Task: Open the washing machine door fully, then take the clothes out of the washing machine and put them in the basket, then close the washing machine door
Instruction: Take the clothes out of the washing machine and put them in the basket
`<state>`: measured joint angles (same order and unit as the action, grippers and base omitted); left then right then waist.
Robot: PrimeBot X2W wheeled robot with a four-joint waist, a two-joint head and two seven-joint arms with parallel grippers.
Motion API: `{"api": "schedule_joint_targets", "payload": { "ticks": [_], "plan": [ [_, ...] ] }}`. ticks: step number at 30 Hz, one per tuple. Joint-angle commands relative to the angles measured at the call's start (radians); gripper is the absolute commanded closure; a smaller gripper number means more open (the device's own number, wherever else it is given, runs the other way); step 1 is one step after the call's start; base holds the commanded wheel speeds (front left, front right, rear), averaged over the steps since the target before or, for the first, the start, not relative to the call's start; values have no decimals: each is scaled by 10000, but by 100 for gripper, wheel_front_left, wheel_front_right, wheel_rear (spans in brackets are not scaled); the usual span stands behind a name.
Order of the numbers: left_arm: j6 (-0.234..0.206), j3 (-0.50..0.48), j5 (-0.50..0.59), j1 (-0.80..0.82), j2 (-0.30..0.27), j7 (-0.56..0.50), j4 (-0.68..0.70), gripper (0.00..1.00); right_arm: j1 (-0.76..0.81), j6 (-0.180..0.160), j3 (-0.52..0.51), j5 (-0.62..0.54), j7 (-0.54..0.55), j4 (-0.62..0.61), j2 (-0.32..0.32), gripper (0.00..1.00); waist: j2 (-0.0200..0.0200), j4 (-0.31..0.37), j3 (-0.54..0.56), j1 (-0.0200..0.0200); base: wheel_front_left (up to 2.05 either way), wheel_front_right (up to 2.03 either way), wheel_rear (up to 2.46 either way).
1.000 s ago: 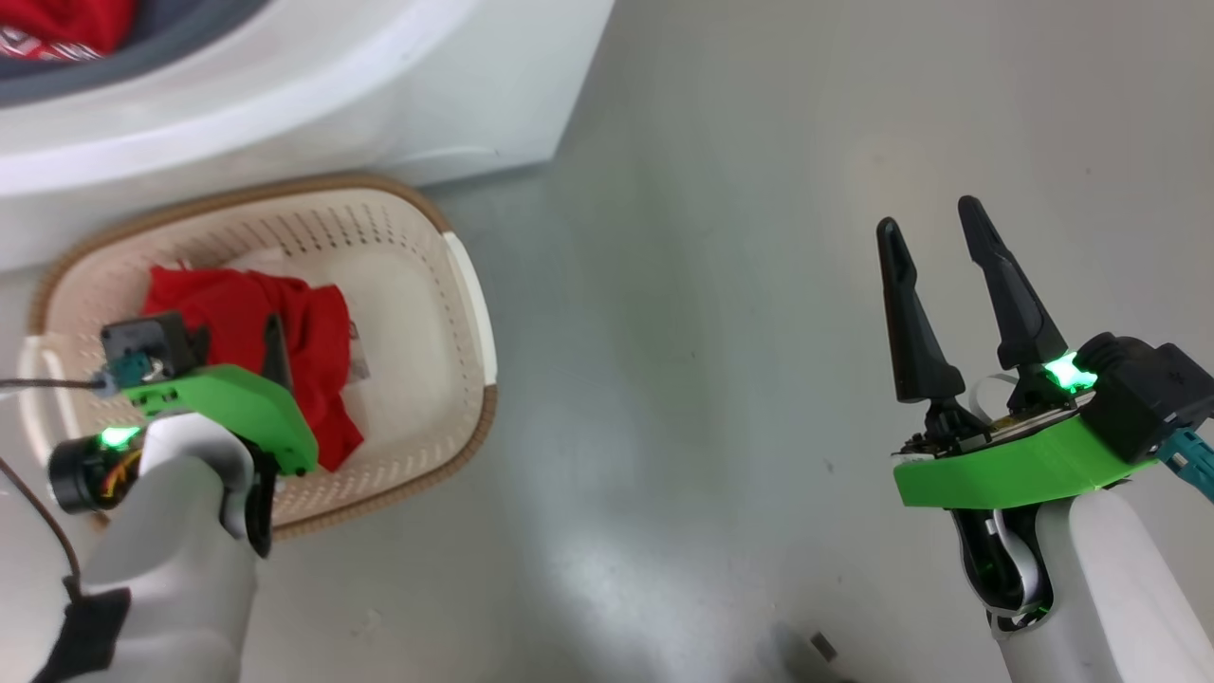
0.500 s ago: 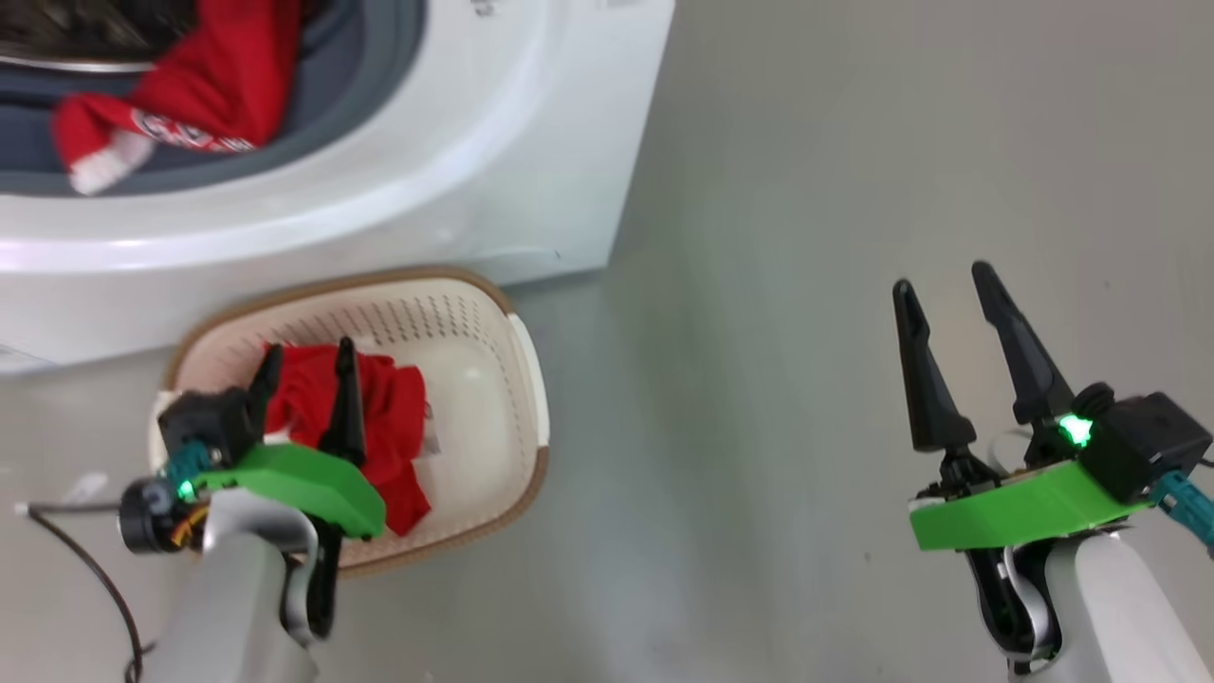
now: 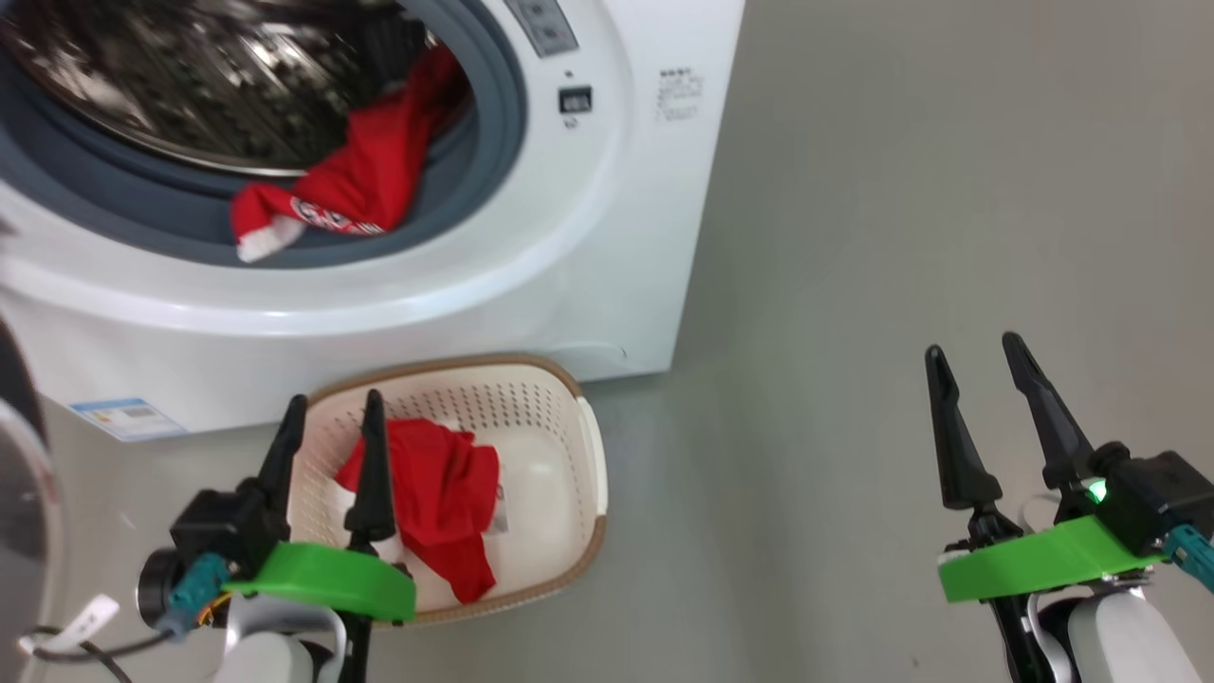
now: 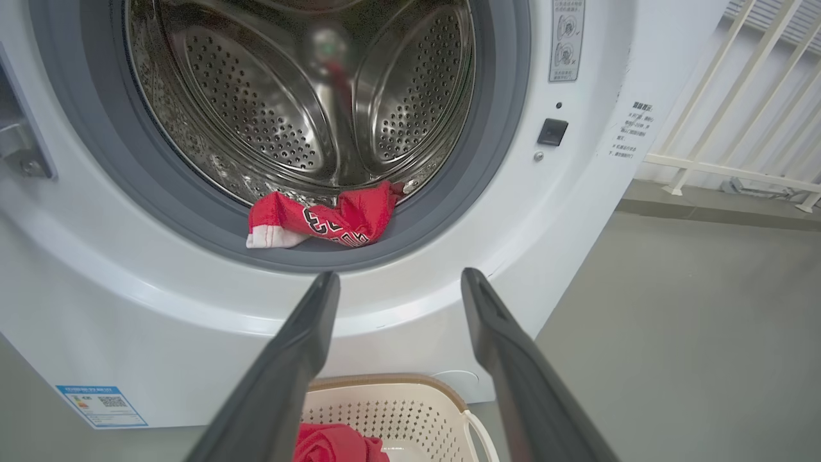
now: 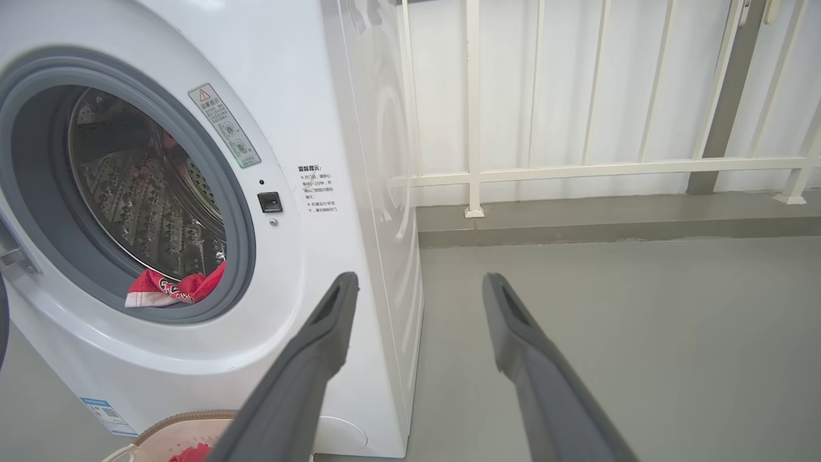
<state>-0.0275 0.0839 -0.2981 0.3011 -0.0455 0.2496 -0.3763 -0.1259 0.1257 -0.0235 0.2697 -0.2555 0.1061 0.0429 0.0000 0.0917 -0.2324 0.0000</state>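
Note:
The white washing machine [image 3: 607,218] stands with its mouth uncovered, and the dark rim of its door [image 3: 19,455] is swung aside at the far left. One piece of the red clothes [image 3: 356,190] hangs over the grey gasket [image 4: 321,221] at the drum's lower edge. Another red garment [image 3: 441,493] lies in the cream basket [image 3: 593,455] on the floor before the machine. My left gripper [image 3: 336,396] is open and empty above the basket's near left side, its fingers aimed at the drum [image 4: 401,274]. My right gripper [image 3: 972,343] is open and empty over bare floor to the right.
Grey floor [image 3: 901,190] stretches to the right of the machine. A white railing [image 5: 577,170] runs behind it along a raised kerb. A blue label sticker [image 3: 128,417] sits low on the machine's front, and a dark cable [image 3: 76,650] trails by my left wrist.
The head camera has tilted up, bringing the drum into view. My left gripper has lifted from pointing down into the basket to pointing at the machine, empty. The right gripper has risen a little, still open.

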Motion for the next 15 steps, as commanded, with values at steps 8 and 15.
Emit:
{"api": "schedule_joint_targets", "payload": {
  "ticks": [8, 15],
  "plan": [
    [-67, -205, 507, -996, -62, 121, 1570, 0, 468, 50, -58, -346, -63, -365, 73, 0, 0, -638, 1127, 0, 0, 0, 0],
    [-335, -223, 645, -1662, -52, 122, 2174, 0, 922, 50, -247, -477, -63, -515, 73, 0, 0, -811, 1700, 0, 0, 0, 0]
  ]
}}
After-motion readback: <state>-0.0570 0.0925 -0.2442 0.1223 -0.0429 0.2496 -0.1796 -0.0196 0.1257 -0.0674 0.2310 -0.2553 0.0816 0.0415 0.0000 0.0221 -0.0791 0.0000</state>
